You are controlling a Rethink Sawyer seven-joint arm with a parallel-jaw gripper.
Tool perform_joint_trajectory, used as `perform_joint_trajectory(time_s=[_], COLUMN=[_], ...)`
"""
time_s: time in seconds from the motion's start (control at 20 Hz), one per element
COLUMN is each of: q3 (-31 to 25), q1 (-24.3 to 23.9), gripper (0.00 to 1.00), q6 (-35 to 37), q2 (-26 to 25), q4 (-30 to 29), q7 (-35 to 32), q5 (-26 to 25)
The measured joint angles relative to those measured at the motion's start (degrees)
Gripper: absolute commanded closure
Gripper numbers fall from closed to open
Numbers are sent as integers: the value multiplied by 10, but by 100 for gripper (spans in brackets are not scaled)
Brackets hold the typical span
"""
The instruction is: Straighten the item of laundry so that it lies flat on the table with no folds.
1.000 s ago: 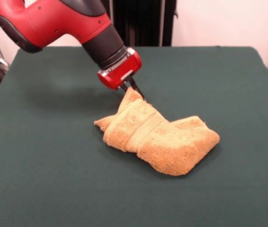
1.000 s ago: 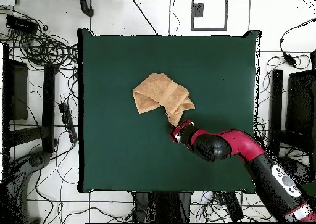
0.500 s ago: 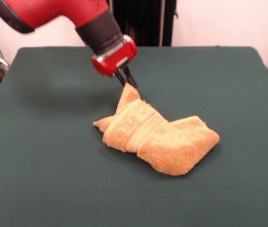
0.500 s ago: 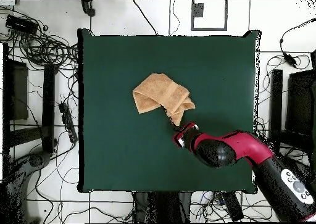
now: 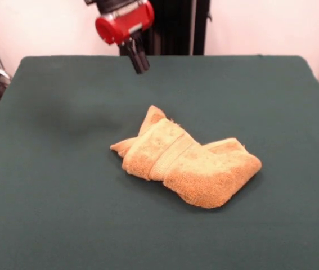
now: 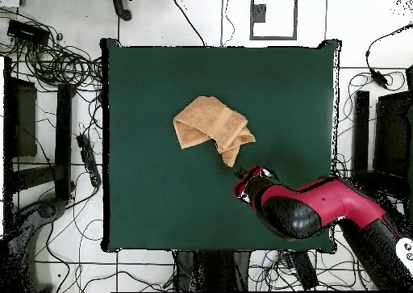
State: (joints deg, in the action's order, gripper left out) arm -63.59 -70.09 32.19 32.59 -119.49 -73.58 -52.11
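Green table (image 5: 46,169) fills view, cables on floor around it. Gripper (image 5: 138,63) now lifted well clear of towel (image 5: 187,163), fingers pressed together, holding nothing. Corner dropped back; towel sits mid-table, bunched and folded over. Pull gained nothing; fresh grasp likely needed.

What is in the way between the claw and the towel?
Nothing visible. The claw hangs in the air above the table, apart from the crumpled towel, with only bare green cloth between them.
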Motion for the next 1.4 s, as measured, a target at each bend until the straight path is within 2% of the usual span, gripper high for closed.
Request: perform_joint_trajectory(time_s=[0.2, 0.6, 0.75, 1.4], q3=[13, 82, 105, 190], q1=[36, 139, 159, 187], gripper=[100, 100, 100, 100], q6=[-42, -145, -159, -172], q2=[45, 53, 48, 38], q4=[-8, -8, -7, 1], q7=[0, 0, 0, 0], q5=[-11, -46, -48, -51])
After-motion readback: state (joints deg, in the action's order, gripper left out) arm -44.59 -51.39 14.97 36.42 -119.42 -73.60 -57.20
